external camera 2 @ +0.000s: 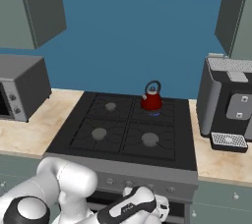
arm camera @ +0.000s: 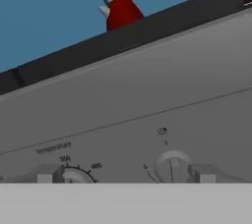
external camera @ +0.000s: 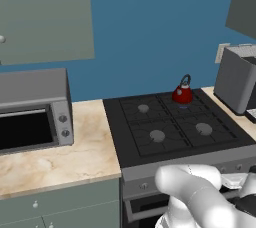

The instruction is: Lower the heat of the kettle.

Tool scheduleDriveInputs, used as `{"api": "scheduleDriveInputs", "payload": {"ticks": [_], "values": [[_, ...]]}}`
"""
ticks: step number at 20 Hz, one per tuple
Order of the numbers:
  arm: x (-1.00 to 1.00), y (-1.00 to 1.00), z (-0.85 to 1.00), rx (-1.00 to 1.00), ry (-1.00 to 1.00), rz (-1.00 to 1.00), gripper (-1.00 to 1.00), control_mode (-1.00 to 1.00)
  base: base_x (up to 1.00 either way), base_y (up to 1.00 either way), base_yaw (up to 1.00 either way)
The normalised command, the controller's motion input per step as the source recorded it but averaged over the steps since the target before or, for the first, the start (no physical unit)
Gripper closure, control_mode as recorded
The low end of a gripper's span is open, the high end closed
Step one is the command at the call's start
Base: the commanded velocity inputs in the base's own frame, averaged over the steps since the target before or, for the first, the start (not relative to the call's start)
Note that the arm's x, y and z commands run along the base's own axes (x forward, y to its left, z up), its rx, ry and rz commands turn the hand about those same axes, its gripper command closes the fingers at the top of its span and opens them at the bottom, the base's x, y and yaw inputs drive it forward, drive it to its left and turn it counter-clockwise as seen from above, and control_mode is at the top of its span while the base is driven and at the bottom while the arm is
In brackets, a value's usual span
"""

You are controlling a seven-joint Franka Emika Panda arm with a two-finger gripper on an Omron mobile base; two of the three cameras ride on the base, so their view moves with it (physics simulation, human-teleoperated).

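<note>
While our jaws stand spread wide at the stove's front panel, bracketing a knob, we see the kettle on the stove's rear burner at twelve o'clock in the hand view, well apart from them.

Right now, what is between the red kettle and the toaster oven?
In the left base view, the kettle and toaster oven are separated by a kettle-free back burner and bare marble counter.
</note>
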Motion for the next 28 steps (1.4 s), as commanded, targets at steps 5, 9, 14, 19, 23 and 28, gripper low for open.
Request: {"api": "scheduleDriveInputs", "payload": {"ticks": [5, 9, 14, 19, 23, 28], "values": [[0.09, -0.02, -0.18, 0.0, -0.06, 0.0, -1.0, -1.0, 0.0, 0.0, 0.0], [0.14, -0.1, -0.07, 0.0, -0.04, 0.0, -1.0, -1.0, 0.0, 0.0, 0.0], [0.1, -0.19, -0.05, 0.0, -0.04, 0.0, -1.0, -1.0, 0.0, 0.0, 0.0], [0.1, -0.1, -0.06, 0.0, -0.02, 0.0, -1.0, -1.0, 0.0, 0.0, 0.0], [0.08, 0.0, -0.11, 0.0, -0.01, 0.0, -1.0, -1.0, 0.0, 0.0, 0.0], [0.08, 0.0, -0.07, 0.0, 0.0, 0.0, -1.0, -1.0, 0.0, 0.0, 0.0]]}}
